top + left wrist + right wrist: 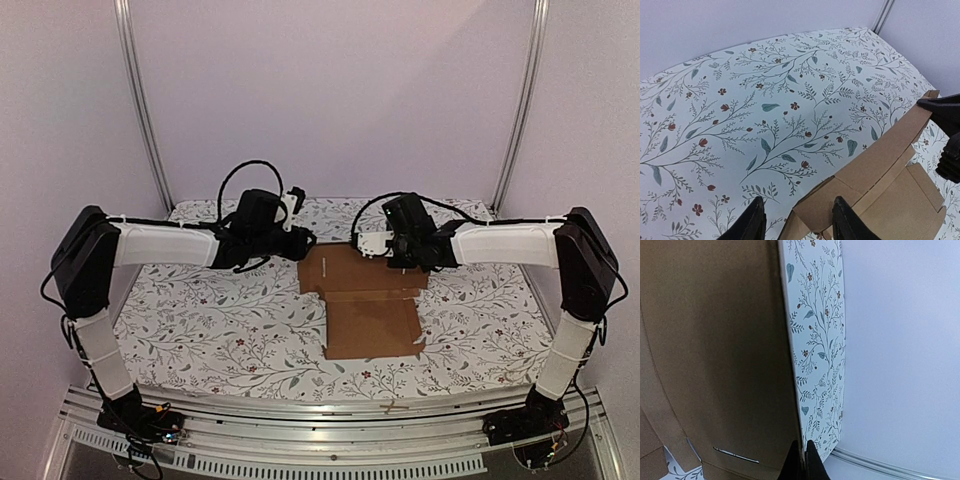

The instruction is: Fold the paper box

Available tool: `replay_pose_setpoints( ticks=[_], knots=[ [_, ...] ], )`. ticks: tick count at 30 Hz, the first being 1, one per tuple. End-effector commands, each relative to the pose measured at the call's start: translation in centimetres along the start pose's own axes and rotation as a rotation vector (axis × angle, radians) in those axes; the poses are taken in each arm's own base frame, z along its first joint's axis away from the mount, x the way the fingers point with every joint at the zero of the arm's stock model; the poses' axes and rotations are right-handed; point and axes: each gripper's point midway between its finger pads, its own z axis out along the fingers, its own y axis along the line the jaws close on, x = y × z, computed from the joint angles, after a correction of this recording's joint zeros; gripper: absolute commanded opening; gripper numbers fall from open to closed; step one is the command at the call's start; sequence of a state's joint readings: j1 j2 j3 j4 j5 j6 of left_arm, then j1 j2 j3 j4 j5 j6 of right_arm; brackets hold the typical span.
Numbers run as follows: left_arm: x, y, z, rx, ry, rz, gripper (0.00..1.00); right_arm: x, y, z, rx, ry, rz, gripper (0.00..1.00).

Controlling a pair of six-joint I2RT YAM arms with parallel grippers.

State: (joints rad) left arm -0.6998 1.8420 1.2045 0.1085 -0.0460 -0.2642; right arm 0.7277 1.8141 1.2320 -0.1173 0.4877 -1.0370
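paper box (365, 305) mid-table on floral cloth (220, 320), long axis near-to-far, far flap tipped up. right gripper (802, 460) pinched tight on that flap's upper edge, right of middle. left gripper (799, 222) fingers fairly wide, flap's left corner sitting right in the gap, not clamped afaict. so left arm looks best placed for next pinch: cardboard runs off to right from its fingers.

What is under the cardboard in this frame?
The flowered tablecloth shows all round the cardboard, which seems to lie on it. The patch beneath is covered, so anything else there cannot be seen.
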Motion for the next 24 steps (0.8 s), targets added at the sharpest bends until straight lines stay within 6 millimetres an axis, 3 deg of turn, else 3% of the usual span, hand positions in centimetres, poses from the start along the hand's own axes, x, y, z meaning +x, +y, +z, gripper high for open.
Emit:
replay_pose_setpoints(
  ticks=[1, 5, 10, 16, 24],
  knots=[
    [0.1, -1.6, -2.7, 0.014, -0.058, 0.133, 0.46, -1.0, -0.4, -0.1, -0.008, -0.019, 0.020, 0.00],
    [-2.1, -3.0, -7.0, 0.072, -0.157, 0.325, 0.38, -0.8, 0.5, -0.7, -0.077, -0.019, -0.004, 0.00],
    [-0.9, -4.9, -9.5, 0.186, -0.170, 0.542, 0.37, -0.7, 2.6, -2.4, -0.240, -0.036, 0.002, 0.00],
    [-1.3, -4.9, -10.2, 0.184, -0.154, 0.573, 0.34, -1.6, 4.3, -5.3, -0.442, -0.082, 0.087, 0.00],
    [-1.5, -6.1, -9.4, 0.250, -0.091, 0.584, 0.34, -2.3, 4.0, -8.6, -0.577, -0.106, 0.158, 0.00]
  ],
)
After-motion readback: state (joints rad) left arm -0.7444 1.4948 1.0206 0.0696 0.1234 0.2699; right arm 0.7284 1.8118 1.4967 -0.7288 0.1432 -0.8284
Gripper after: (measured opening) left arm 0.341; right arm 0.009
